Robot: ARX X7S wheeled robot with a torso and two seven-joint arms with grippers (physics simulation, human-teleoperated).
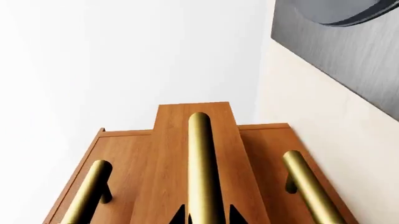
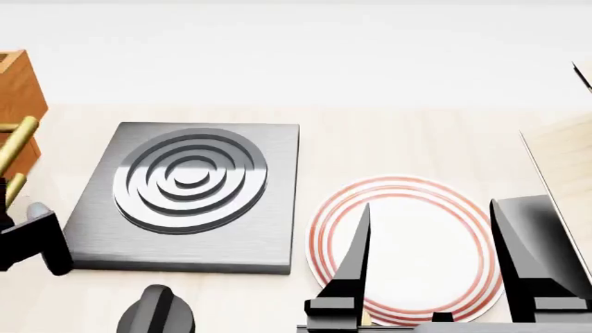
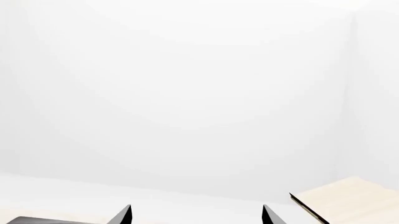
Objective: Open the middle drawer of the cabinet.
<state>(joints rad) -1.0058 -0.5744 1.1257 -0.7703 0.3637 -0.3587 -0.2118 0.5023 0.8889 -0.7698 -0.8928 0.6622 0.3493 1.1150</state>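
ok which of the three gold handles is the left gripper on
The centre handle in the left wrist view: the left gripper has a fingertip on each side of it, and its drawer front sticks out past the two neighbours.

Hotplate and plate on a pale tabletop

A black square hotplate [image 2: 190, 198] with raised concentric rings sits on the light wooden table [image 2: 389, 149]. Just beside it lies a white plate [image 2: 407, 246] with red rim rings. A pale wooden board [image 2: 564, 159] stands at the right edge of the table.
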